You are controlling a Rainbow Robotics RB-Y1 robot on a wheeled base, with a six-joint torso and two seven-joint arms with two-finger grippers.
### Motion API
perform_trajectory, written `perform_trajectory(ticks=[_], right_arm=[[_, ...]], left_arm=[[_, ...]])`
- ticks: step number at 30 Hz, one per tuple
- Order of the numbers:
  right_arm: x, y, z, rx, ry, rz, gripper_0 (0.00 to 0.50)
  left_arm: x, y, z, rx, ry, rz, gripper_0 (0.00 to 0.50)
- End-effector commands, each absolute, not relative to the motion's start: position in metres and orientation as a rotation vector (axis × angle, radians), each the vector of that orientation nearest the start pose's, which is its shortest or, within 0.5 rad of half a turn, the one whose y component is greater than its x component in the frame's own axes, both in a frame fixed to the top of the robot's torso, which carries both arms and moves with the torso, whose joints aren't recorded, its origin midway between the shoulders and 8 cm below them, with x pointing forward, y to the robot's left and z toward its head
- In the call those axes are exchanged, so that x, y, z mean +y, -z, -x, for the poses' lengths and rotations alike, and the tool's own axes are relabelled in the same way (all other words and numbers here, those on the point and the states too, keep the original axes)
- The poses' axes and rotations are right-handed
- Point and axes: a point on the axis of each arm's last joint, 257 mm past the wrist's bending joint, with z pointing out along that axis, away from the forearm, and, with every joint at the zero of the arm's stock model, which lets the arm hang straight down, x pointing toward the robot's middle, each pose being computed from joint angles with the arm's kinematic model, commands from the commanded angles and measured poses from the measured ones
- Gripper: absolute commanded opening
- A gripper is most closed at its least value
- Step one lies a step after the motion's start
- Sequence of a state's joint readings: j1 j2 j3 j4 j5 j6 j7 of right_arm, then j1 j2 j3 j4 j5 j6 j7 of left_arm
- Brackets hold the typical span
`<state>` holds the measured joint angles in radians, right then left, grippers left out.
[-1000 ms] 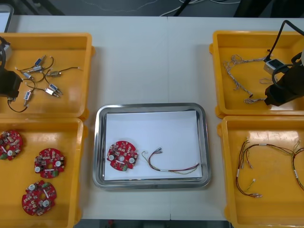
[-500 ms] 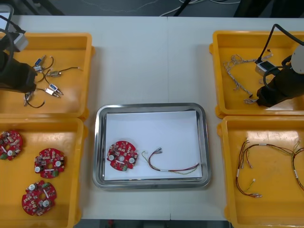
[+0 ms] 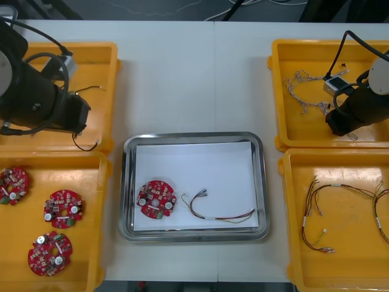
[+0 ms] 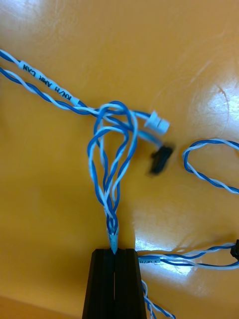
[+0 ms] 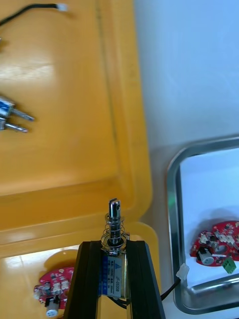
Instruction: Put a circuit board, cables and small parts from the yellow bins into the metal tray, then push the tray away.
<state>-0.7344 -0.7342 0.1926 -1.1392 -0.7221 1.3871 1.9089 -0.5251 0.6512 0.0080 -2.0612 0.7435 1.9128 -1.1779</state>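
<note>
Two grippers, front: left gripper (image 3: pixel 78 117) above upper-left bin (image 3: pixel 73 46) edge, right gripper (image 3: pixel 338 125) in upper-right bin (image 3: pixel 316 43); centre metal tray (image 3: pixel 193 136) holds circuit board (image 3: pixel 156 199) | left wrist: fingers clamp small metal part (image 5: pixel 114 222) | right wrist: fingers pinch twisted blue and white cable (image 4: pixel 112 164)

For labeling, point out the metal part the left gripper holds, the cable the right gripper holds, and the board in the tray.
small metal part (image 5: pixel 114 224): left wrist view, its spring-wrapped plunger.
blue and white cable (image 4: pixel 111 217): right wrist view, where its loop narrows.
circuit board (image 3: pixel 159 205): front view, its red face.
</note>
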Motion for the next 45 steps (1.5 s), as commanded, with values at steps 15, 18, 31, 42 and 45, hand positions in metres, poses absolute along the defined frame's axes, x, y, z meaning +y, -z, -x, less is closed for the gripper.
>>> perform_trajectory(ticks=[15,18,31,42,45], right_arm=[[-0.374,0.155,-0.585,2.503,0.17,0.597,0.0],[-0.371,0.141,-0.593,2.473,0.18,0.585,0.0],[-0.385,0.133,-0.616,2.433,0.178,0.476,0.0],[-0.396,0.134,-0.618,2.47,0.168,0.419,0.0],[-0.396,0.134,-0.618,2.469,0.168,0.42,0.014]], left_arm=[[0.183,0.185,-0.428,2.643,0.077,-0.012,0.0],[0.173,0.189,-0.429,2.633,0.092,-0.025,0.0],[0.142,0.209,-0.433,2.599,0.14,-0.078,0.0],[0.135,0.232,-0.434,2.598,0.117,-0.096,0.0],[0.137,0.239,-0.438,2.593,0.112,-0.098,0.0]])
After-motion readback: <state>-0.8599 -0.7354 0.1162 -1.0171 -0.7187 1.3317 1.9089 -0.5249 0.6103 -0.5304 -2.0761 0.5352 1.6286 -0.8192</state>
